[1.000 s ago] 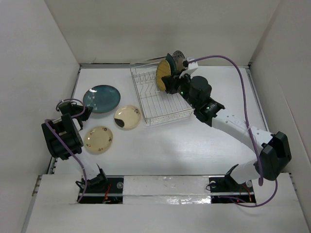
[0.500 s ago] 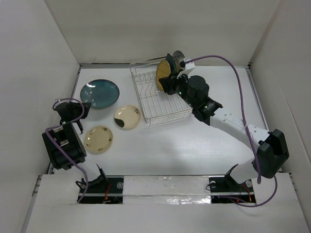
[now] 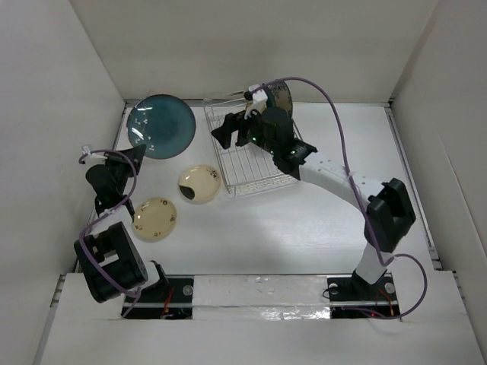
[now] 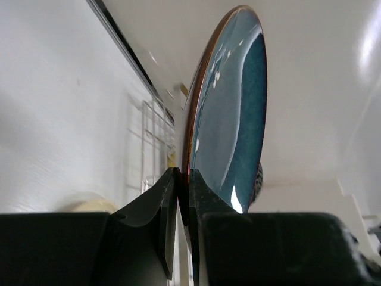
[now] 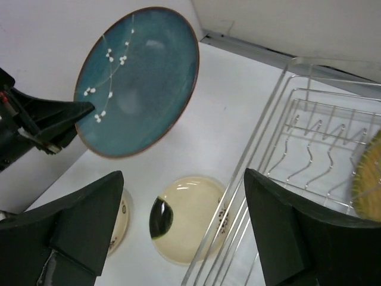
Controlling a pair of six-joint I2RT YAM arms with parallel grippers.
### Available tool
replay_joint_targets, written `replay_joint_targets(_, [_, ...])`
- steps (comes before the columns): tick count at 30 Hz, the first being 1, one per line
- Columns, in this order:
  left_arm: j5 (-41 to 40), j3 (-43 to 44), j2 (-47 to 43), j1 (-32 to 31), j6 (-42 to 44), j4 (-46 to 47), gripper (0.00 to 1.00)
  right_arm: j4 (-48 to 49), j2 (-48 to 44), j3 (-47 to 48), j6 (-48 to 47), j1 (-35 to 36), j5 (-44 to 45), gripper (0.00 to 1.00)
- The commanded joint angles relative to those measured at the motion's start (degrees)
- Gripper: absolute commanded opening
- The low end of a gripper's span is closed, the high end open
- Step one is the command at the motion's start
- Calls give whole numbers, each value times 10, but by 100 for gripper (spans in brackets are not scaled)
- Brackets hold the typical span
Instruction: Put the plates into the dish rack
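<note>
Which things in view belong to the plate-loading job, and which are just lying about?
Job:
round dark teal glazed plate, gripped by left tool
two round cream plates
silver wire dish rack
woven yellow-tan plate in rack

Lying about:
only the arms' purple cables

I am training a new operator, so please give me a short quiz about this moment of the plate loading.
1. True or false: the left gripper grips the round teal plate by its rim, lifted off the table.
2. How many cream plates lie flat on the table? A one, B two, C three.
3. Fill in: the right gripper, near the dish rack, is ___ and holds nothing.
Key: 1 true; 2 B; 3 open.
</note>
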Motion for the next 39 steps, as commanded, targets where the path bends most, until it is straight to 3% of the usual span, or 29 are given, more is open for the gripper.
replay_joint_targets(1, [80, -27, -35, -7, -89, 183, 0, -23, 45, 68, 4, 4, -48, 91])
replay_joint_targets(7, [114, -43, -66, -20, -89, 190, 0, -100, 144, 203, 9, 4, -73, 94])
replay_joint_targets(14, [147, -64, -87, -27, -108, 225, 0, -76, 159, 185, 42, -2, -55, 94])
replay_joint_targets(16, [158, -68, -84, -27, -115, 237, 0, -60, 156, 179, 49, -7, -90, 93])
replay_joint_targets(20, [170, -80, -82, -27, -126, 264, 0, -31, 174, 184, 91, -18, -183, 75])
replay_joint_targets(21, [172, -81, -86, -27, -125, 262, 0, -22, 177, 180, 112, -18, -200, 59])
replay_joint_targets(24, [169, -73, -95, -27, -102, 217, 0, 34, 177, 154, 145, -25, -250, 33])
replay_joint_targets(25, [169, -72, -101, -27, -96, 210, 0, 63, 174, 143, 166, -25, -258, 12])
replay_joint_targets(27, [166, -69, -108, -27, -88, 190, 0, 89, 160, 118, 181, -31, -258, 0])
replay_joint_targets(28, [164, -69, -116, -27, -82, 178, 0, 101, 155, 111, 187, -36, -250, 0])
replay_joint_targets(31, [149, -60, -143, -27, -47, 118, 34, 134, 124, 82, 199, -43, -234, 0])
replay_joint_targets(32, [144, -51, -151, -27, -25, 84, 50, 138, 114, 76, 202, -49, -228, 0])
replay_joint_targets(35, [133, -28, -191, -27, 12, 14, 68, 147, 78, 63, 206, -65, -196, 0])
replay_joint_targets(39, [97, -6, -251, -27, 90, -96, 76, 86, 24, 71, 136, -70, -71, 0])
